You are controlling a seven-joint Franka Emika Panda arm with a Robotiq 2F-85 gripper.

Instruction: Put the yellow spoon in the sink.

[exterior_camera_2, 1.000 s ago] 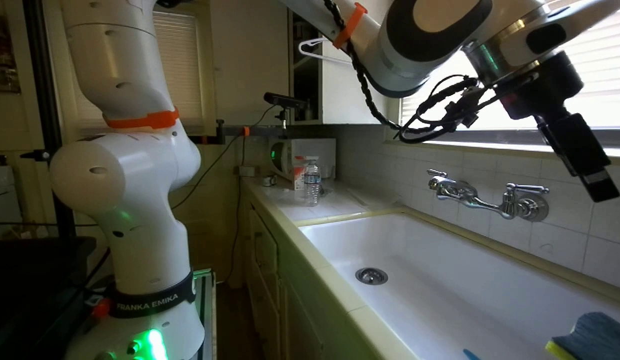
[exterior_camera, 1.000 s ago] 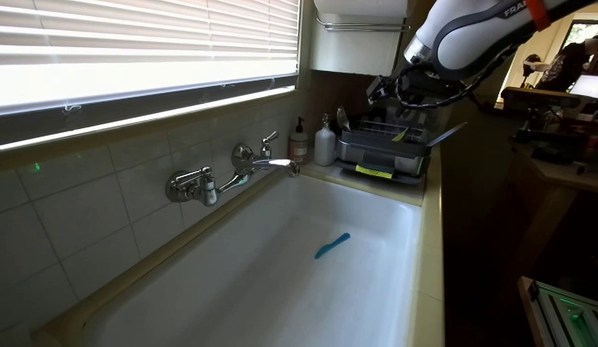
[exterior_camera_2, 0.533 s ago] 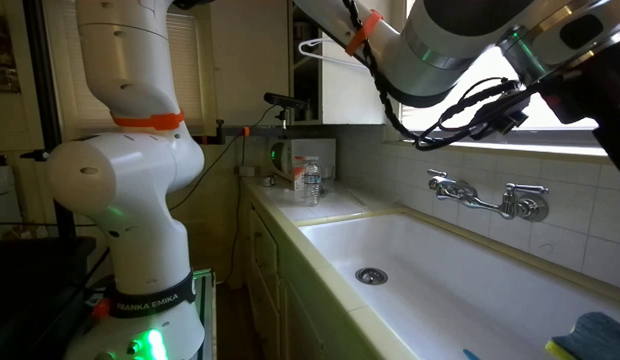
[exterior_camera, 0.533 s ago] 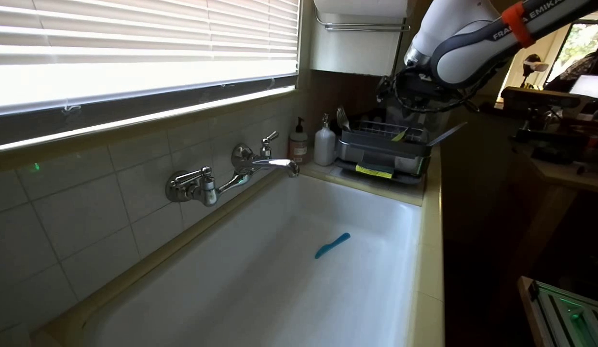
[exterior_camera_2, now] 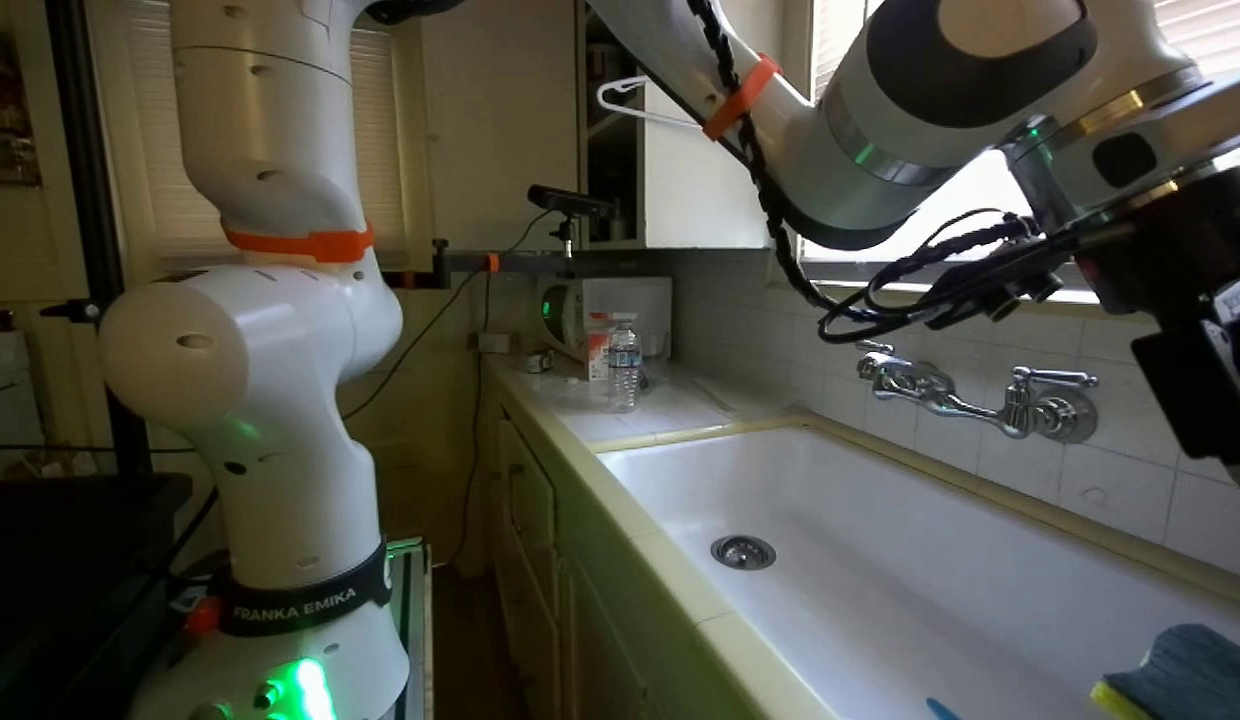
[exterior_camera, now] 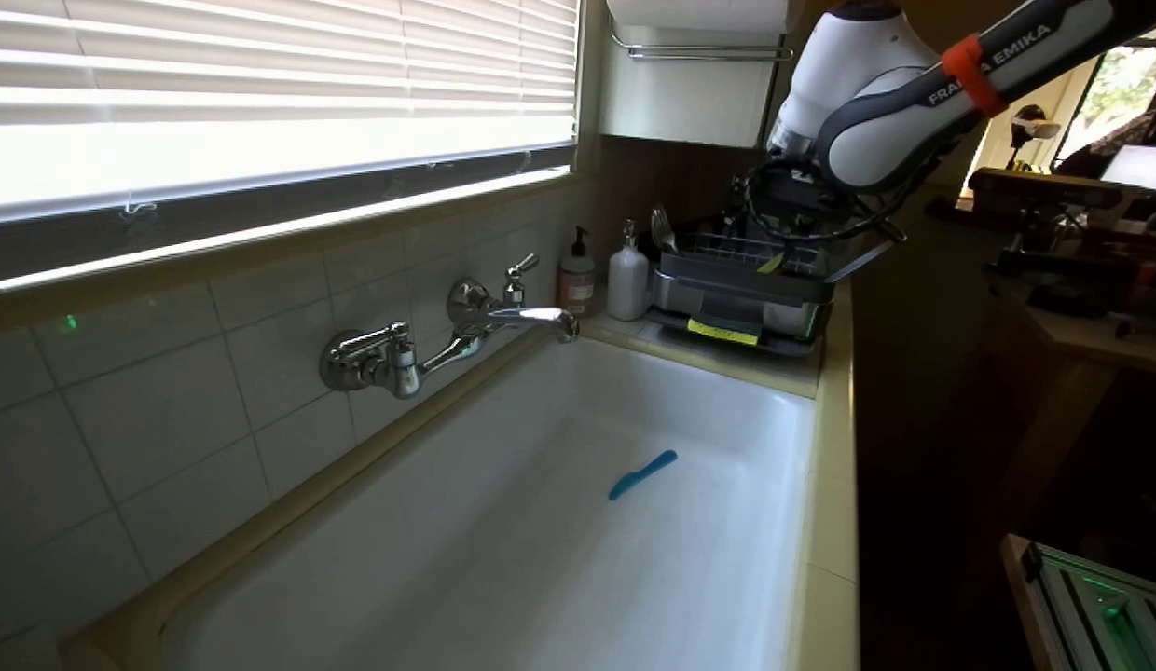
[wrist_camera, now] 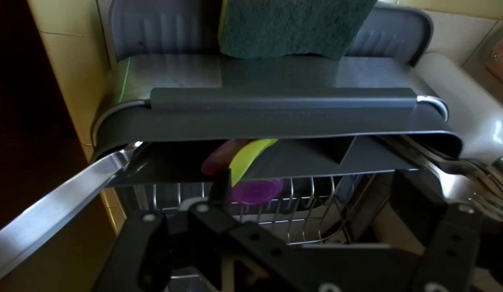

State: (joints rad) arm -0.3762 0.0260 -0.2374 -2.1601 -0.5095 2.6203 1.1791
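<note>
The yellow spoon (wrist_camera: 248, 157) leans in the grey utensil caddy of the dish rack. Its lower part is hidden inside, and a gripper finger covers part of its end in the wrist view. It also shows as a small yellow-green strip in an exterior view (exterior_camera: 772, 264). My gripper (wrist_camera: 318, 188) is open and empty, over the rack. In the wrist view the spoon appears beside the left finger, not between closed fingers; whether they touch I cannot tell. In an exterior view the fingertips run out of frame. The white sink (exterior_camera: 503, 540) shows in both exterior views (exterior_camera_2: 880, 610).
A blue utensil (exterior_camera: 643, 475) lies in the sink. The caddy (wrist_camera: 284, 121) holds a long metal handle (wrist_camera: 69, 198), forks (wrist_camera: 458, 184) and purple utensils (wrist_camera: 257, 190). A sponge (wrist_camera: 296, 28) hangs at its front. Soap bottles (exterior_camera: 628, 280) and the tap (exterior_camera: 531, 319) stand nearby.
My gripper has moved down and over the dish rack, with the wrist now pointing more steeply downward. The spoon, the caddy and the blue utensil have not visibly moved.
</note>
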